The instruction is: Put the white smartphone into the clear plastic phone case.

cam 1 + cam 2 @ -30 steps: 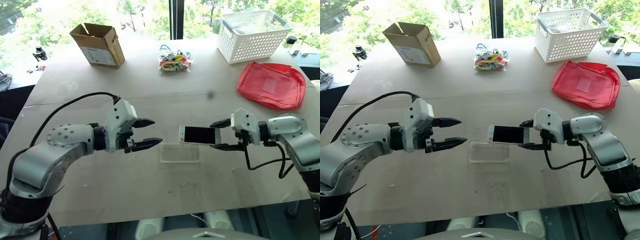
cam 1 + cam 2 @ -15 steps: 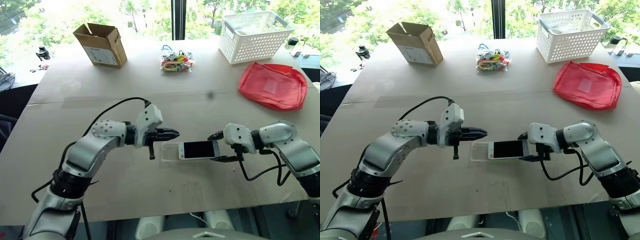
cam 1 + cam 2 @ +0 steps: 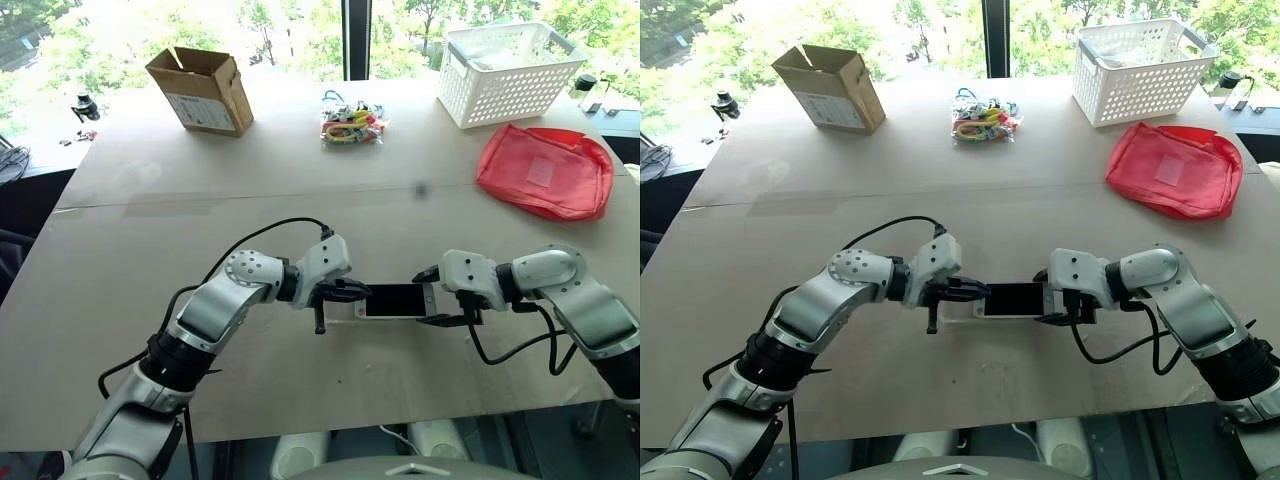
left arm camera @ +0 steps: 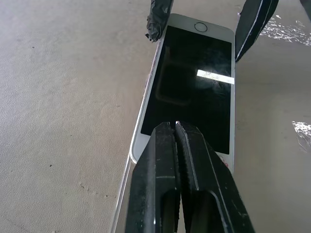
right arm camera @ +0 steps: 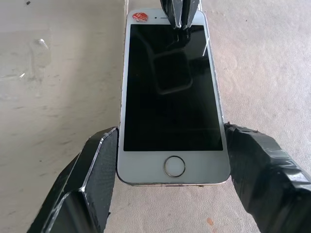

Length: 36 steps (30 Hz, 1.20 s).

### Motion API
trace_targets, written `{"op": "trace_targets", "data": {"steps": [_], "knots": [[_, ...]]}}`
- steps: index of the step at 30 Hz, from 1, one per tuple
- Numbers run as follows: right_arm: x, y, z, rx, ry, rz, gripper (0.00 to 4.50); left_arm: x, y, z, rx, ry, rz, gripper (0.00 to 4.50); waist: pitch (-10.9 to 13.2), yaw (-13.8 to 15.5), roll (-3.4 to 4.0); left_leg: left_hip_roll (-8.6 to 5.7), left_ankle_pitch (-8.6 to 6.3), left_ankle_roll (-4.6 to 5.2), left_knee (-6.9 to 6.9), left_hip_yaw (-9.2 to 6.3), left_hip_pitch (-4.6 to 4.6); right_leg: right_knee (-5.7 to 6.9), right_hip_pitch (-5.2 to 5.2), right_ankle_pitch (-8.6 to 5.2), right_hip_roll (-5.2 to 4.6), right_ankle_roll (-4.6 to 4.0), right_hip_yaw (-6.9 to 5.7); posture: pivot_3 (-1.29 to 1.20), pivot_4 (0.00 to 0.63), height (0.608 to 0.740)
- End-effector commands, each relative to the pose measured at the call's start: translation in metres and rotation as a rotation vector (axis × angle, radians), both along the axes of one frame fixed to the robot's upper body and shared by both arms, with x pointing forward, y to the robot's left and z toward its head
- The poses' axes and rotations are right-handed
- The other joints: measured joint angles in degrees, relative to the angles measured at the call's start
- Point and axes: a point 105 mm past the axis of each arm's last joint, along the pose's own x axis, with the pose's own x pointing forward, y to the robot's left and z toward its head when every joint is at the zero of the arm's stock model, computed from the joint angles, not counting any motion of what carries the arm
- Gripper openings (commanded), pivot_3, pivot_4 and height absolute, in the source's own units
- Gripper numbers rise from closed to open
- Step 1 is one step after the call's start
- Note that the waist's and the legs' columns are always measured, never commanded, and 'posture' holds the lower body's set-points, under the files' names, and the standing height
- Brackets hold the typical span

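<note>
On the table (image 3: 150, 250), a white basket (image 3: 510, 70) stands far right with a red pouch (image 3: 545, 170) in front of it. A cardboard box (image 3: 200, 90) sits far left and a bag of coloured bits (image 3: 348, 125) far centre. Near centre, the right gripper (image 5: 167, 182) pinches the phone (image 3: 397, 300) by its long edges at the home-button end. The left gripper (image 4: 177, 131), fingers pressed together, rests its tips on the phone's other end. The case (image 3: 340, 311) lies beneath the phone's left end.
</note>
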Motion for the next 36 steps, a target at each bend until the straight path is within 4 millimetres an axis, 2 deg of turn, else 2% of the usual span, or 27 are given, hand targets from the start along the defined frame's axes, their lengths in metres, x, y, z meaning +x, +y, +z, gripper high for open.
{"op": "trace_targets", "data": {"steps": [1,8,19,22,23,31,34,36], "knots": [[-0.004,0.007,0.013,0.016,-0.037,0.036,2.94,-0.001,-0.003,-0.015,0.014,0.043,0.011,0.13,-0.02,0.02,0.0,0.0,0.0,0.0,0.0,0.0,0.0,0.0,0.0,0.0,0.0,0.0,0.0,0.0,0.15,0.74],[-0.004,0.012,0.017,0.011,-0.056,0.053,2.94,-0.013,0.001,-0.043,0.046,0.15,0.027,0.13,-0.09,-0.01,-0.01,0.0,0.0,0.0,0.03,-0.01,0.06,0.03,0.04,0.0,0.0,0.0,0.01,0.0,0.15,0.74],[-0.001,0.018,0.025,0.019,-0.072,0.045,2.94,-0.023,0.005,-0.049,0.066,0.173,0.031,0.13,-0.15,-0.08,-0.03,0.01,0.0,0.01,0.05,0.01,0.14,0.06,0.09,0.0,0.01,0.0,0.03,0.0,0.15,0.74],[0.003,0.019,0.029,0.029,-0.085,0.032,4.25,-0.023,0.005,-0.05,0.066,0.171,0.038,0.0,-0.21,-0.15,0.02,0.02,0.0,0.01,0.05,0.04,0.18,0.08,0.1,0.0,0.02,0.0,0.06,0.0,0.15,0.74],[0.004,0.019,0.031,0.036,-0.092,0.026,4.39,-0.023,0.005,-0.05,0.066,0.171,0.04,0.0,-0.22,-0.11,0.01,0.02,0.0,0.01,0.05,0.03,0.18,0.08,0.11,0.0,0.02,0.0,0.06,0.0,0.15,0.74],[0.009,0.018,0.046,0.097,-0.118,-0.007,4.39,-0.024,0.008,-0.052,0.072,0.173,0.051,0.0,-0.32,0.13,-0.01,0.0,0.0,0.01,0.05,-0.02,0.16,0.03,0.18,0.0,-0.05,0.0,0.01,0.0,0.15,0.74],[0.014,0.012,0.053,0.126,-0.116,-0.048,4.39,-0.025,0.009,-0.054,0.076,0.173,0.053,0.0,-0.33,0.13,0.0,0.0,0.0,0.01,0.05,-0.03,0.18,0.04,0.19,0.0,-0.04,0.0,0.0,0.0,0.15,0.74],[0.017,0.001,0.051,0.101,-0.113,-0.083,4.39,-0.024,0.009,-0.054,0.078,0.172,0.056,0.0,-0.35,0.13,0.0,0.0,0.0,0.01,0.05,-0.03,0.19,0.04,0.21,0.0,-0.05,0.0,0.0,0.0,0.15,0.74]]}}
